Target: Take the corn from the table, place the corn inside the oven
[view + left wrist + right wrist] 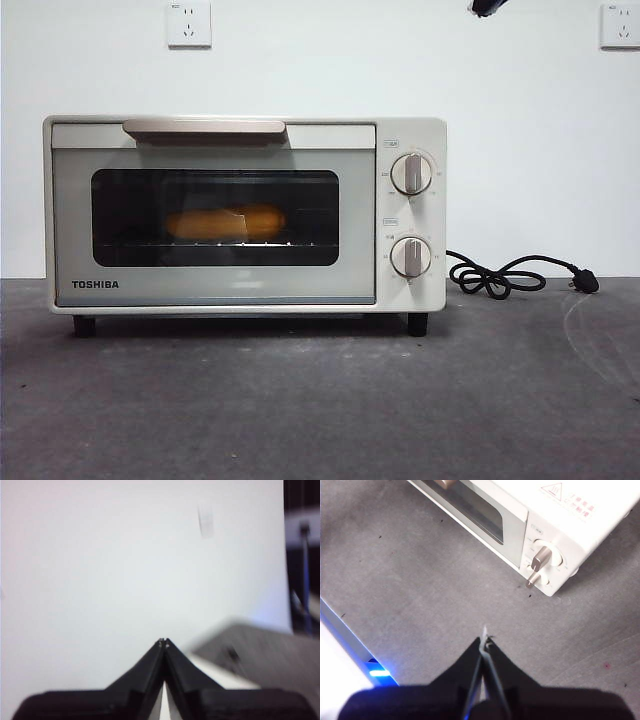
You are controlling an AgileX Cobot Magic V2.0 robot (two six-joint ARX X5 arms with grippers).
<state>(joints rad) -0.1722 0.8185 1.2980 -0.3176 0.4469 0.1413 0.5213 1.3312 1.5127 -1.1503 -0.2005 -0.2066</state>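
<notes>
The corn lies on the rack inside the oven, seen as a yellow-orange cob through the dark glass of the closed door. My right gripper hangs shut and empty above the grey table, in front of the oven's knob end. My left gripper is shut and empty, raised and facing the white wall, with a corner of the oven below it. In the front view only a black tip shows at the top edge.
The oven's black power cord coils on the table to the right of it, ending in a plug. Two wall sockets sit on the white wall behind. The table's edge with a blue light shows in the right wrist view.
</notes>
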